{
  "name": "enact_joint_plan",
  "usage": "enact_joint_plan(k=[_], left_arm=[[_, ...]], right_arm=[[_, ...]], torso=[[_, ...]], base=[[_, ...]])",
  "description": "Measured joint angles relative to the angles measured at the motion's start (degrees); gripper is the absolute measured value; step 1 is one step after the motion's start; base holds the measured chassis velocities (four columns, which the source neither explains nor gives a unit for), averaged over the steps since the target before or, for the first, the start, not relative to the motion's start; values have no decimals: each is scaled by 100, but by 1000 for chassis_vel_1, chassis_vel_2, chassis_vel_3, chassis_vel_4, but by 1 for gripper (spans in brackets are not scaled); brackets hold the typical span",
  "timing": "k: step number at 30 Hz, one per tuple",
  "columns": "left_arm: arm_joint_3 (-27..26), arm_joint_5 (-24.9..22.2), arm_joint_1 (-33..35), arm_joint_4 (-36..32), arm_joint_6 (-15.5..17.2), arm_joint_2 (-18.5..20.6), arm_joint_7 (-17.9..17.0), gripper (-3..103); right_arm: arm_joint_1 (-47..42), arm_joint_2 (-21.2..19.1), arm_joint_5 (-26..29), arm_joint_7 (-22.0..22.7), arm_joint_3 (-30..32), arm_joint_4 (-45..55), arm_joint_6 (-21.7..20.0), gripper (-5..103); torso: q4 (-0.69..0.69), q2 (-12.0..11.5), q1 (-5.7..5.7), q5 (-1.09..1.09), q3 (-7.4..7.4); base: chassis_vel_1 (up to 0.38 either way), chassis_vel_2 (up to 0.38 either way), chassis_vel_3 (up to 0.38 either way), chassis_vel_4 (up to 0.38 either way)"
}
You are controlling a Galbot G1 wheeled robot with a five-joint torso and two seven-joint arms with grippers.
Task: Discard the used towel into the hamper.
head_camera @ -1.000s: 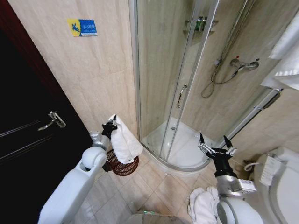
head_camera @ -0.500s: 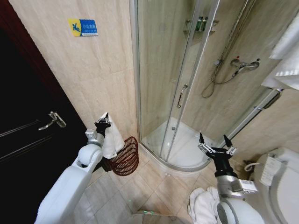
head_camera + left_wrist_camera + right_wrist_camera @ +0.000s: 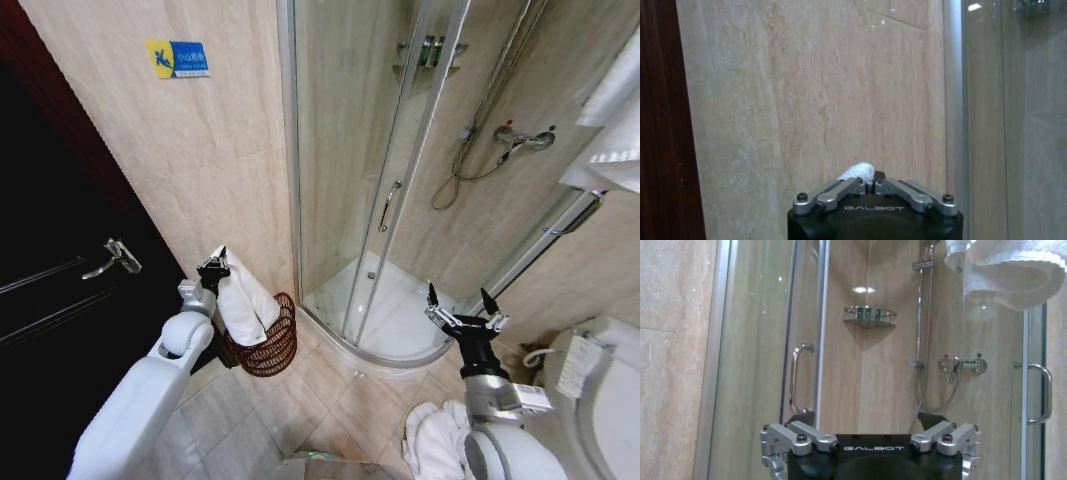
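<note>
Lower left of the head view: your left pincer point(image 3: 213, 268) is clamped on one white towel point(image 3: 243, 306), which hangs from it down into the mouth of the single hamper point(image 3: 270, 350), a dark reddish-brown ribbed basket standing on the tiled floor point(image 3: 300, 405) against the beige wall point(image 3: 200, 150), just left of the shower enclosure point(image 3: 390, 200). In the left wrist view the two fingers meet around a small tuft of white cloth point(image 3: 857, 171). Lower right of the head view: your right pincer point(image 3: 462, 310) is raised in front of the shower tray, its two fingers spread wide with nothing between them; the right wrist view shows the same gap point(image 3: 870, 432). One more heap of white towels point(image 3: 432, 435) lies on the floor at the bottom right, beside the right arm. A dark door point(image 3: 60, 300) with one lever handle fills the left edge.
</note>
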Motion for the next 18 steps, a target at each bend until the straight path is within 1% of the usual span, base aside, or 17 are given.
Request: enact_joint_plan(k=[7, 11, 12, 14, 15, 17, 18], left_arm=[[89, 37, -160, 263, 0, -64, 3, 2], [106, 75, -152, 289, 0, -68, 5, 2], [110, 81, -152, 290, 0, -69, 5, 0], [114, 86, -153, 290, 4, -69, 3, 0], [118, 91, -156, 294, 11, -70, -7, 3], [120, 117, -160, 306, 20, -70, -41, 14], [120, 117, -160, 306, 20, -70, -41, 14]], right_arm=[[-16, -19, 4, 5, 24, 21, -10, 100], [2, -18, 4, 5, 12, 20, -10, 100], [12, -17, 3, 4, 7, 15, -10, 100], [24, -16, 2, 4, 0, 10, -10, 100], [40, -14, -1, 12, -10, 8, -13, 100], [54, -13, -1, 28, -15, 8, -37, 100], [54, -13, -1, 28, -15, 8, -37, 100]], torso=[[-1, 0, 0, 0, 0], [0, 0, 0, -1, 0], [0, 0, 0, -1, 0], [0, 0, 0, -1, 0], [0, 0, 0, -1, 0], [0, 0, 0, 0, 0], [0, 0, 0, 0, 0]], base=[[0, 0, 0, 0], [0, 0, 0, 0], [0, 0, 0, 0], [0, 0, 0, 0], [0, 0, 0, 0], [0, 0, 0, 0], [0, 0, 0, 0]])
